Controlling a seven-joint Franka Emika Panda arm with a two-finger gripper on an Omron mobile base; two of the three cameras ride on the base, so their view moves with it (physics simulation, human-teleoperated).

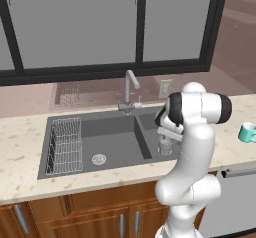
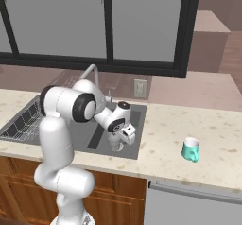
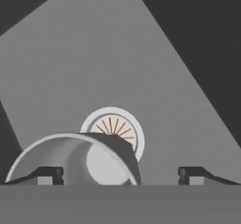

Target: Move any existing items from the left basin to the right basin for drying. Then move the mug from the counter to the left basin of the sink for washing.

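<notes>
I saw my gripper low in the right basin of the sink. Its two tips stood far apart, wide open, one over the glass's open mouth and the other outside it. I think nothing was squeezing it, but the glass was so near the camera that I could not be sure a tip was not touching it. The round drain of the basin showed just past the glass rim. From the base cameras the glass looked upright on the basin floor, under the hand. The left basin had its wire rack and its own drain. The mug stood on the counter, well apart from the sink.
</notes>
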